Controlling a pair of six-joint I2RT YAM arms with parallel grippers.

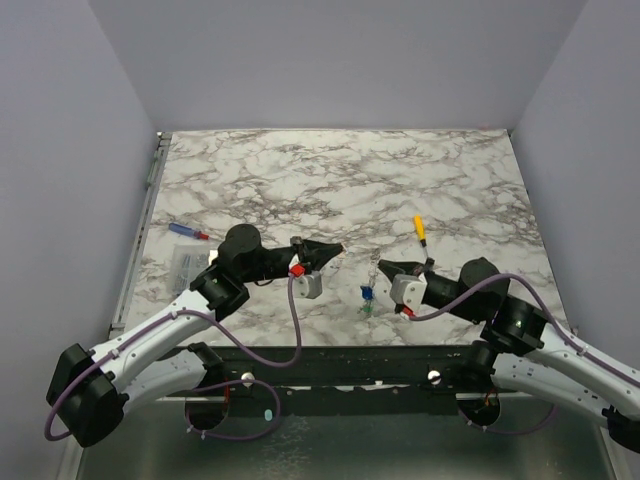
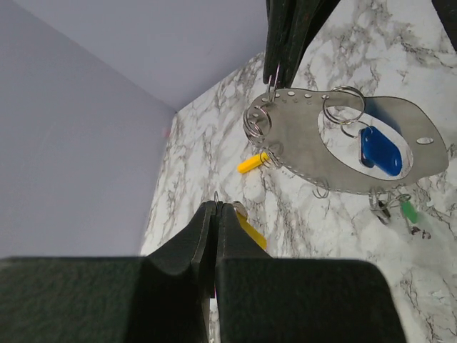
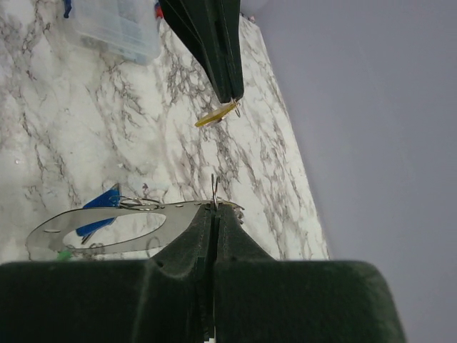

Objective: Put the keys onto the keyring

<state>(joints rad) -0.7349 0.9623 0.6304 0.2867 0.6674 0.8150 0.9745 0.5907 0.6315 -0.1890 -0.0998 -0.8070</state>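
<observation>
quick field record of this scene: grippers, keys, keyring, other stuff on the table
left gripper: shut on held yellow key, raised off the table
right gripper: shut on edge of keyring
keyring: flat silver oval with a cut-out, small rings along its edge
blue key: seen through the cut-out; whether attached, cannot tell
green key: by the keyring's edge
yellow screwdriver: lying on table, apart from both grippers
blue-and-red stick, clear packet: table's left side
</observation>
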